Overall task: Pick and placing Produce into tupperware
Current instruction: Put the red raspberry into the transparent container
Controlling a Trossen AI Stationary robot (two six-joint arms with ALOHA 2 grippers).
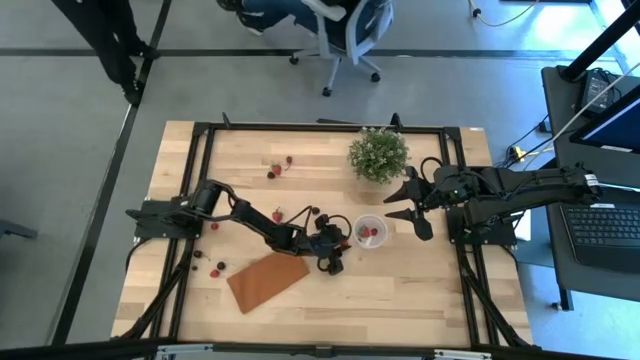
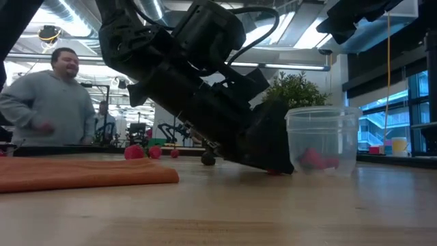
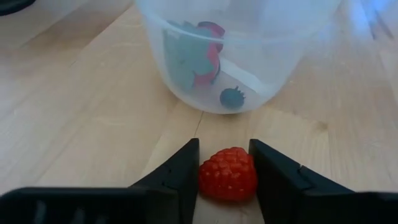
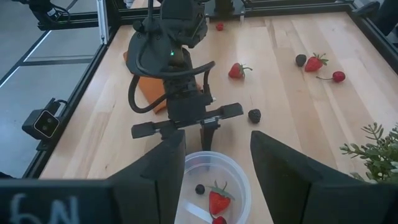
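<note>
Just beside the tupperware (image 3: 239,50) at table centre, L gripper (image 3: 225,177) is low on the wood w/ both fingers pressed against a red raspberry (image 3: 227,173), gripping it. Cup already holds a strawberry (image 4: 217,201) & a dark berry (image 4: 199,188). R gripper (image 4: 211,163) hovers above the cup, fingers apart, nothing held. More produce lies scattered near the brown board (image 1: 267,281).

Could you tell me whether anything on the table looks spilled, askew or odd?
Nothing stands out. The cup stands upright with fruit inside, the left gripper closes around a raspberry beside it, and the other fruit lies loose, awaiting pickup.
</note>
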